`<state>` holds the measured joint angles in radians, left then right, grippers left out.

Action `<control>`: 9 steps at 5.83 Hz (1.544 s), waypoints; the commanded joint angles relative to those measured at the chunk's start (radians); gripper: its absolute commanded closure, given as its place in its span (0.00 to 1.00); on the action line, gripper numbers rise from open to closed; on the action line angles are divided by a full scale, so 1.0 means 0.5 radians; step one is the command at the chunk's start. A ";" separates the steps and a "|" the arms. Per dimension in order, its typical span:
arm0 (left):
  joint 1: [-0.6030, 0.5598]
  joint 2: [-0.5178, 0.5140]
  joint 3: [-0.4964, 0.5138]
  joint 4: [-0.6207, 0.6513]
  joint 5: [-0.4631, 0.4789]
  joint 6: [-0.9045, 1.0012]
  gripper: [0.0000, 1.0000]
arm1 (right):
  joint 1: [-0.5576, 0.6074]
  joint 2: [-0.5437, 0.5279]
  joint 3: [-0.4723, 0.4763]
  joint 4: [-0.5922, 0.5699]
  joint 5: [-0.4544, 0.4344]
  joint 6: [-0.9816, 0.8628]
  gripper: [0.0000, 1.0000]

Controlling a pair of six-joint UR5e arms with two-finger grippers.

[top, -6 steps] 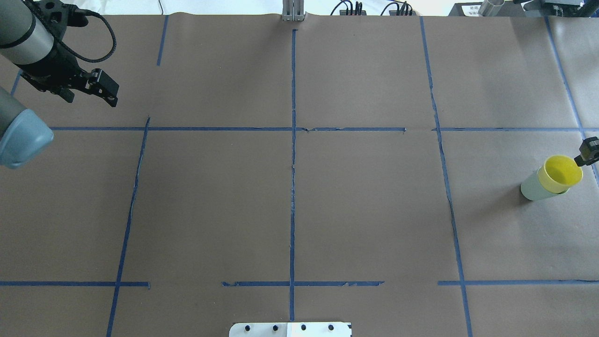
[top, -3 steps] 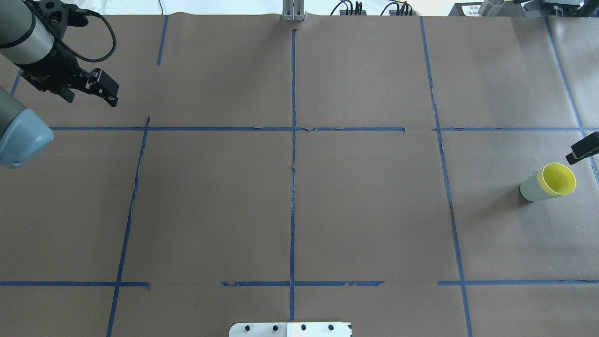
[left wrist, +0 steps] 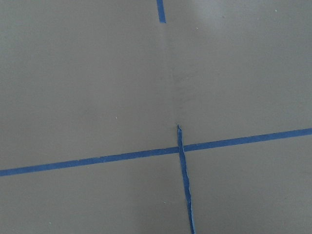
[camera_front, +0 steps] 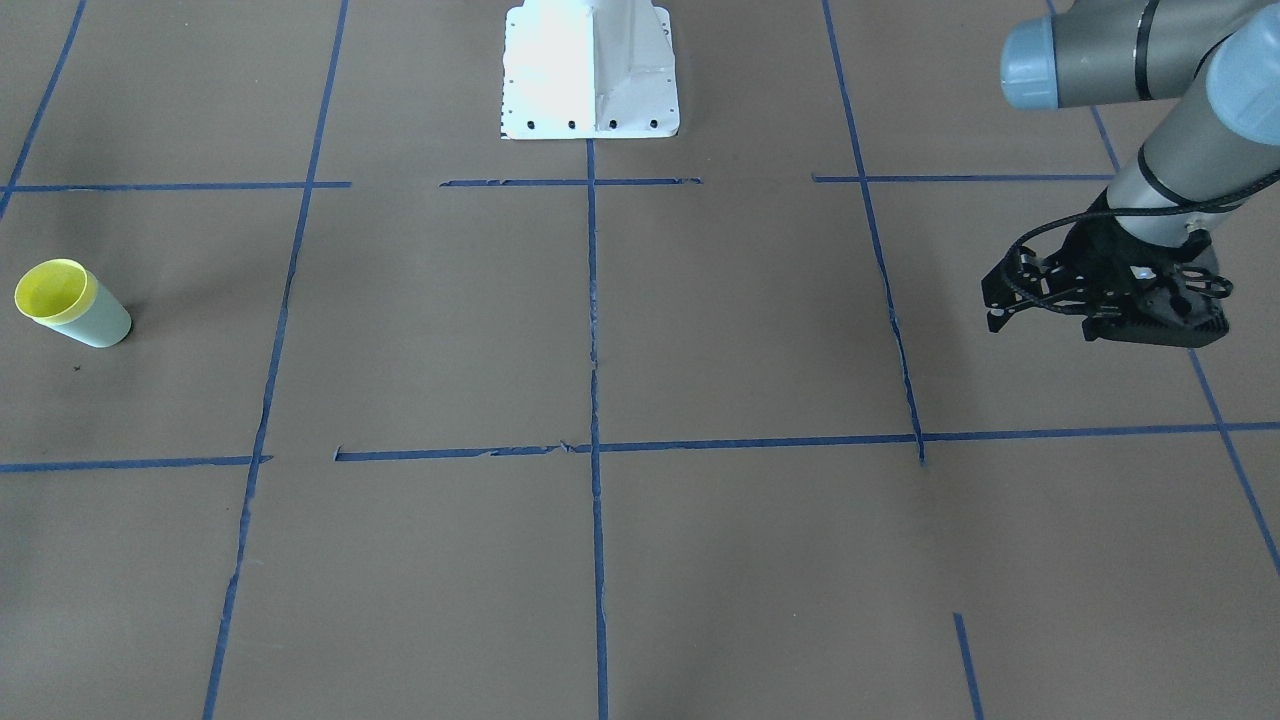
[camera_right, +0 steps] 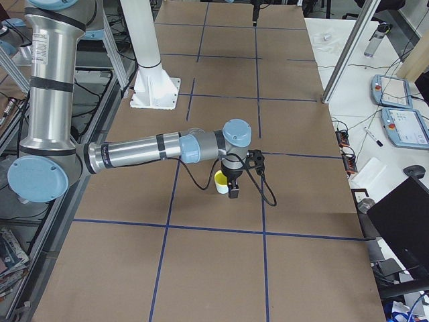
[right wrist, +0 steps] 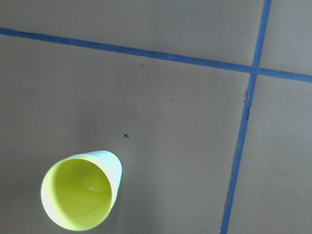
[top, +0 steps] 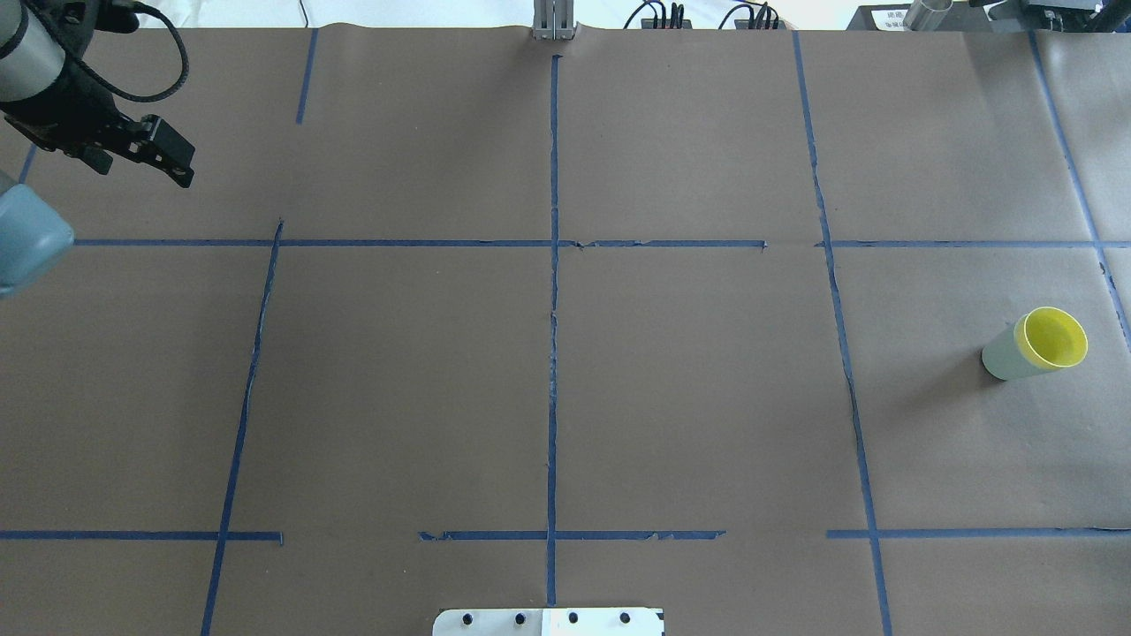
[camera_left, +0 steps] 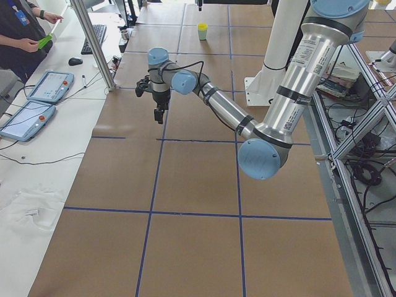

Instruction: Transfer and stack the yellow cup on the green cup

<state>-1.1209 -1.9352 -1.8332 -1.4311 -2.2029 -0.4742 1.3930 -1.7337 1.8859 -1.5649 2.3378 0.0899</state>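
Observation:
The yellow cup point(top: 1050, 338) sits nested inside the green cup point(top: 998, 358) at the table's far right. The pair also shows in the front-facing view, yellow cup point(camera_front: 50, 290) in green cup point(camera_front: 103, 326), and in the right wrist view, yellow cup point(right wrist: 78, 195) in green cup point(right wrist: 115, 163). My right gripper point(camera_right: 233, 191) shows only in the exterior right and left views, hanging close beside the cups point(camera_right: 220, 180). I cannot tell whether it is open. My left gripper point(top: 141, 168) is open and empty above the far left of the table, and also shows in the front-facing view point(camera_front: 992, 305).
Brown paper with a blue tape grid point(top: 554, 243) covers the table. The white robot base plate point(camera_front: 590, 70) stands at the near middle edge. Tablets and cables point(camera_left: 37, 102) lie on the white bench beyond the far edge.
The yellow cup dropped from a raised, tilted pose fully into the green cup. The right gripper let go and slid out of the overhead view to the right. The left gripper drew back to the left.

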 commanded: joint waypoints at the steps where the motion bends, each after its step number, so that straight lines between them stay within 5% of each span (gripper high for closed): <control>1: -0.266 0.136 0.079 0.006 -0.113 0.501 0.00 | 0.134 -0.165 -0.004 0.016 0.015 -0.069 0.00; 4: -0.672 0.381 0.358 0.003 -0.187 1.168 0.00 | 0.153 -0.159 -0.004 0.013 0.018 -0.033 0.00; 6: -0.697 0.672 0.371 -0.028 -0.184 1.154 0.00 | 0.153 -0.156 -0.004 0.016 0.012 -0.029 0.00; 9: -0.694 0.737 0.439 -0.074 -0.190 1.157 0.00 | 0.153 -0.147 -0.004 0.019 0.006 0.031 0.00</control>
<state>-1.4677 -1.5851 -1.6133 -1.4626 -2.2955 0.1072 1.4695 -1.8083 1.8838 -1.5565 2.3420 0.0903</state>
